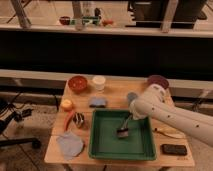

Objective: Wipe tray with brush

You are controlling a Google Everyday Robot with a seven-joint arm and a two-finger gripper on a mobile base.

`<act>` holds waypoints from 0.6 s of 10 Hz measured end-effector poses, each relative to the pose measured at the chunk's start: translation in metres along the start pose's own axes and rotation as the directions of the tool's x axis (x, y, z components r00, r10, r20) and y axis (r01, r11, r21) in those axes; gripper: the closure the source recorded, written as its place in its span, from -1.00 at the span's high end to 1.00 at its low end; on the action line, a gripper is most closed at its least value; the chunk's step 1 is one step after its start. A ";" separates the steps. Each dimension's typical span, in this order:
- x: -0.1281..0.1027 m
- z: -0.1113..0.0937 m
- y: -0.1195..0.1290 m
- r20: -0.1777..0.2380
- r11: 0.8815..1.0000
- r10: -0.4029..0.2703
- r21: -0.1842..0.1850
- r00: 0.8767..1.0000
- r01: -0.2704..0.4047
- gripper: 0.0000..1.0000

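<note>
The green tray (96,136) lies at the front middle of the wooden table. Inside it, right of centre, the brush (123,132) rests its pale bristle head on the tray floor, with the thin pale grey handle slanting up and to the right. My gripper (131,117) hangs over the tray's far right part, shut on the top of that handle. The white arm (165,114) reaches in from the lower right and hides the tray's far right corner.
A red bowl (78,83), white cup (99,82) and purple bowl (158,81) stand at the back. A blue-grey sponge (98,102) lies behind the tray. An orange fruit (66,104), striped ball (78,120) and grey cloth (70,145) sit left. A black block (174,149) lies right.
</note>
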State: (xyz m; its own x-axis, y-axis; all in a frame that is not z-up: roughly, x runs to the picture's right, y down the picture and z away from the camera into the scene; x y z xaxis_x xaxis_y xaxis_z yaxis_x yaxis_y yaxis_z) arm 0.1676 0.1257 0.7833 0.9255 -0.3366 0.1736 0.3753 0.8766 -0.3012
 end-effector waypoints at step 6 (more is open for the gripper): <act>0.071 0.002 0.026 -0.077 0.999 0.019 -0.036 0.997 -0.022 -1.00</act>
State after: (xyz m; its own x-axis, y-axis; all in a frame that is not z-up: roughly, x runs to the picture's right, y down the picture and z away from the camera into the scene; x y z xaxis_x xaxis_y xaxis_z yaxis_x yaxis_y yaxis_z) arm 0.2430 0.1250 0.7901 0.9336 -0.3454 0.0952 0.3567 0.8708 -0.3383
